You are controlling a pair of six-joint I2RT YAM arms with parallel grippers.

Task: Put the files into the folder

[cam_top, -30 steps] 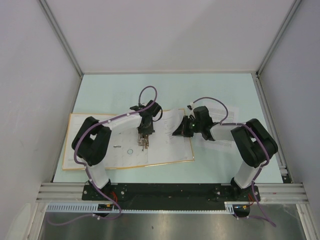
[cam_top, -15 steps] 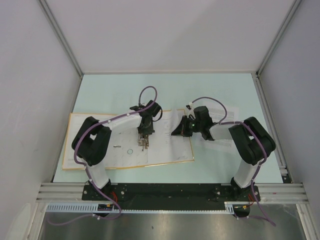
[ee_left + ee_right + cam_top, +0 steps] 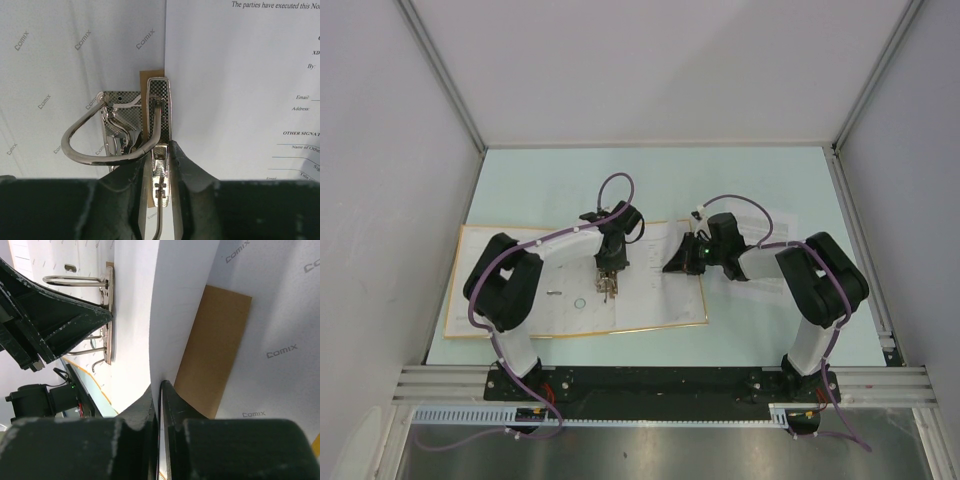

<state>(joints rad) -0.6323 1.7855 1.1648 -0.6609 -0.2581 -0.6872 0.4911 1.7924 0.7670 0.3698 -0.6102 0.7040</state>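
Seen from above, the big orange-yellow ring binder folder (image 3: 456, 300) lies open and flat on the pale green table (image 3: 740, 180). It is close to the near edge and the left edge. The files, thin white paper sheets with black print (image 3: 660, 292), lie over its right half. The left gripper (image 3: 608, 283) points down at the middle of the folder. The right gripper (image 3: 676, 264) reaches in over the sheets from the right. Some more white paper (image 3: 778, 222) lies nearer the right edge.

The left wrist camera looks straight down at the shiny metal ring clip (image 3: 80, 150). The left jaws are close together but slightly open, with the clip's thin metal lever (image 3: 159, 187) free between them. The straight edge of the files (image 3: 235, 100) lies just beside the clip, not on the ring.

In the right wrist camera, the right jaws are almost together and pinch the edge of a white sheet (image 3: 150, 315). The sheet curves up off the folder's whitish inside (image 3: 270, 315). A brown strip of card (image 3: 215, 345) shows under it.

I think the step is getting the sheets onto the rings. The left arm should hold the lever firmly. The right arm should go slowly and line the sheet's edge up with the rings. A hard pull could tear the thin paper or make it slip out. I cannot see the holes in the sheets.
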